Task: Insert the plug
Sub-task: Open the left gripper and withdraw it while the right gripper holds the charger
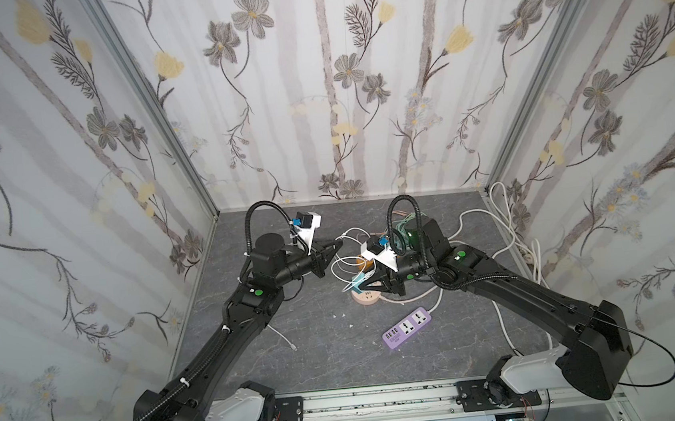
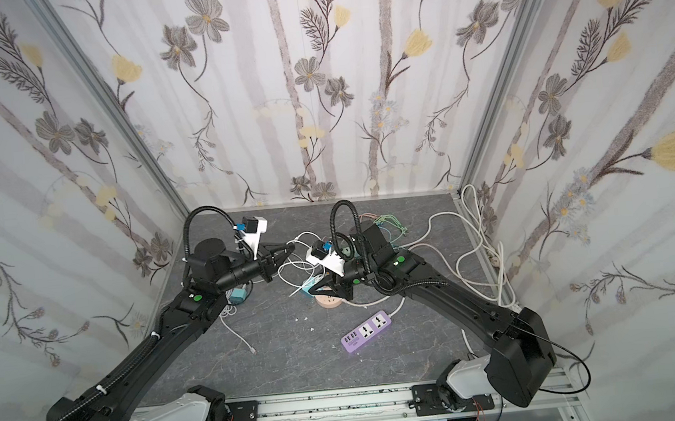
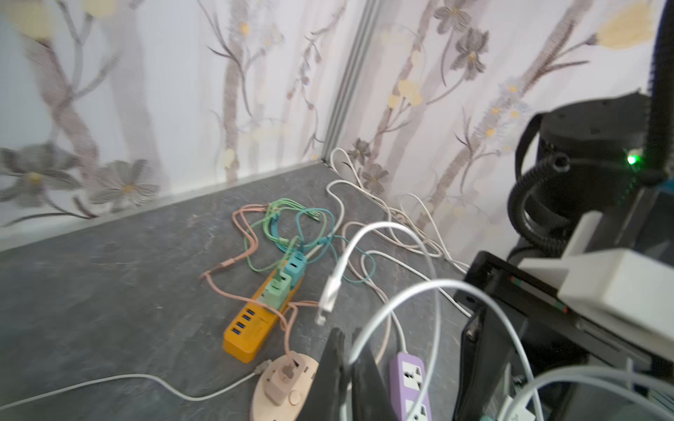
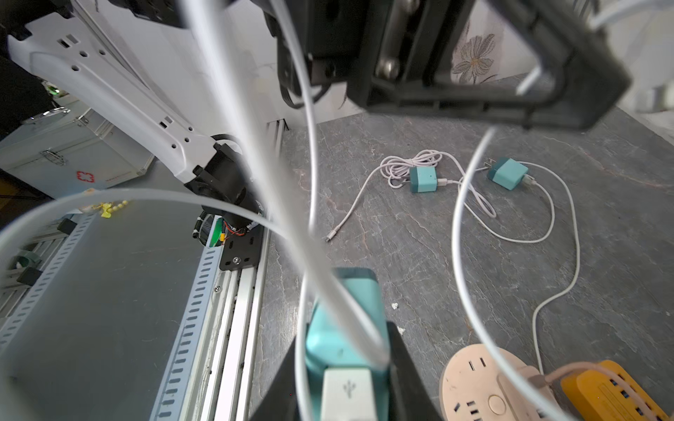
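Grey tabletop (image 1: 299, 360), floral walls (image 1: 317, 96); right end effector (image 1: 357, 288) grips charger (image 4: 343, 328) lengthwise, round socket (image 4: 485, 382) just beside; left end effector (image 1: 338, 241) pinches cable (image 3: 364, 233)

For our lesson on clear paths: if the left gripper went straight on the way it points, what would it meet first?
Most likely the white connector dangling just ahead of the left gripper, which is shut on a cable. Beyond lies the orange strip; depth is unclear.
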Controlling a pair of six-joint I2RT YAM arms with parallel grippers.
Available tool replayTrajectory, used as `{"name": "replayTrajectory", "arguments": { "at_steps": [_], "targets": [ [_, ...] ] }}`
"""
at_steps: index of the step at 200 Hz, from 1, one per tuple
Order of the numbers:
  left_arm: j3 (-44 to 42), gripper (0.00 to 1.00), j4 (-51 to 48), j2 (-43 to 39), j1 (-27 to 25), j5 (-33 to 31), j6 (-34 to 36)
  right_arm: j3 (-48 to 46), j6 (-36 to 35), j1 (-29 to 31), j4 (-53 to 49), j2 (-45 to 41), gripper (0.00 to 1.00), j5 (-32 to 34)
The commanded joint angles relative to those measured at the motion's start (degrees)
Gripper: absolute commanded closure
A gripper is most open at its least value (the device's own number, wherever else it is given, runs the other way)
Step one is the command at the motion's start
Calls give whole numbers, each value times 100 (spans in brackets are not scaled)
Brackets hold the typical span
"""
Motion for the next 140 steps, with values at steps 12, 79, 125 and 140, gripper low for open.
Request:
{"name": "replayTrajectory", "arguments": {
  "at_steps": [12, 79, 125, 140],
  "targets": [
    [703, 100, -1374, -461, 91, -3098, 68, 48, -766, -44, -785, 103, 100, 434],
    [1333, 100, -2622, -934, 334, -5546, 535, 325, -1357, -123, -1522, 400, 100, 1218],
    [1738, 100, -3158, -1095, 757, -6804, 1071, 317, -1645, -248, -1839, 401, 100, 1973],
    [1820, 100, -3369, -1162, 1006, -7060, 1164, 317, -1734, -336, -1952, 408, 100, 2078]
  ]
}}
